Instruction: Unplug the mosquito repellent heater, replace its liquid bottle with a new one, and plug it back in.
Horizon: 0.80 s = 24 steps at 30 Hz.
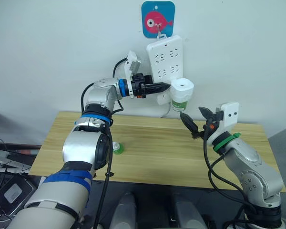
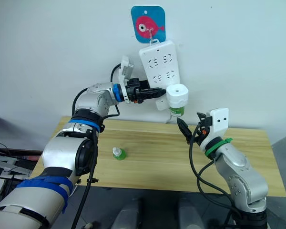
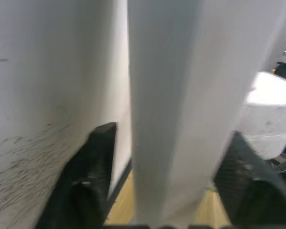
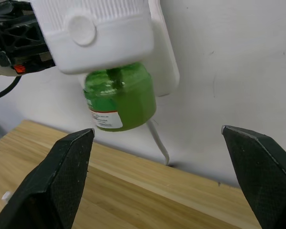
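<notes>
A white wall [image 1: 47,47] stands at the far side, and a long white power strip [image 1: 165,59] is hung on it from a blue hook plate with a pink fish [image 1: 158,19]. A wooden table [image 1: 152,157] lies below.

The mosquito repellent heater [image 1: 182,88] is seen plugged in at the lower right end of the strip, and its green liquid bottle [image 4: 120,101] hangs under it, above the far edge of the table. A second small green bottle [image 1: 117,148] stands on the table, near the left side, well apart from the heater.

The left gripper [image 1: 163,87] is raised to the strip, just left of the heater. In the left wrist view its fingers [image 3: 86,176] are spread on both sides of the strip's edge, and nothing is clamped. The right gripper [image 1: 195,121] is held below and right of the heater, opened wide, with the bottle between its fingers [image 4: 62,176] in line of sight but not touched.

Some risks are judged from here. The strip is probably held only by the hook, so it may be swung or lifted off if the heater is pulled while the strip is not steadied. If the bottle is taken instead of the white body, it may be twisted loose and liquid may be spilled. The heater may also be dropped on the table if the grasp is shallow on its rounded shell.
</notes>
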### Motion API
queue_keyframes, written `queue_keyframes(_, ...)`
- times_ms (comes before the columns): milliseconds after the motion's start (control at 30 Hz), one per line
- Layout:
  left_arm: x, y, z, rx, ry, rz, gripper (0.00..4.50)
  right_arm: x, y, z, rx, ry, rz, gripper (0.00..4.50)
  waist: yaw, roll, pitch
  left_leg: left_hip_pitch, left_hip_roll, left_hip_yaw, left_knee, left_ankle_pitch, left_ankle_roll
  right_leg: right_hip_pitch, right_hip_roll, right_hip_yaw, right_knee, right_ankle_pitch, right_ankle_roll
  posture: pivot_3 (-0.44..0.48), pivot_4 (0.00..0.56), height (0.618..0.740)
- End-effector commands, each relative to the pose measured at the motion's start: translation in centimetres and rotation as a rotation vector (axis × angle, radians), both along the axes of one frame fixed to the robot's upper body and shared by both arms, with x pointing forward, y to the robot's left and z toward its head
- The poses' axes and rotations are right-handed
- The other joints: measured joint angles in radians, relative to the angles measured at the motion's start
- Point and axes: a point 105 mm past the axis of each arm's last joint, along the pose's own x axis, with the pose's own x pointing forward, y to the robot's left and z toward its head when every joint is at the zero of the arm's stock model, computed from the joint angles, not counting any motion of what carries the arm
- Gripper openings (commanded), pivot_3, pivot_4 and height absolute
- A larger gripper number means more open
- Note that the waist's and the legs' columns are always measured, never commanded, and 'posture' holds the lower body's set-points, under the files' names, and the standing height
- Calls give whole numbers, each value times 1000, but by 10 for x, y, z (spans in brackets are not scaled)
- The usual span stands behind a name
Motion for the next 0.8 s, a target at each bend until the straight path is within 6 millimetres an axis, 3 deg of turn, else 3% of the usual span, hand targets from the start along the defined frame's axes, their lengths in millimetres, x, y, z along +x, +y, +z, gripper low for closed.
queue_keyframes(33, -6, -3, 10, -24, -30, -42, 1528, -11, 6, 22, 14, -68, 31, 4500, -1, 1, 0, 0, 0, 0, 0, 0, 0, 0, 0, 0, 0, 0, 0, 14, 261, 740)
queue_keyframes(67, -6, -2, 9, -24, -29, -40, 1304, -14, 8, 23, 14, -67, 37, 4500, -2, 1, 0, 0, 1, 0, 0, 0, 0, 0, 0, 0, 0, 0, 0, 14, 262, 740)
queue_keyframes(300, -3, 0, 6, -26, -21, 0, 1329, -25, 29, 36, -20, -60, 75, 4500, -5, 1, 2, 0, 1, 0, 1, 0, 0, 0, 0, 0, 0, 0, 0, 5, 272, 740)
queue_keyframes(800, 0, -8, 4, -45, -35, 31, 1329, 11, 41, 63, -50, -79, -140, 4500, -6, 2, 4, -2, 1, -1, 4, 0, 0, 0, -2, 0, 1, 0, 0, -3, 283, 740)
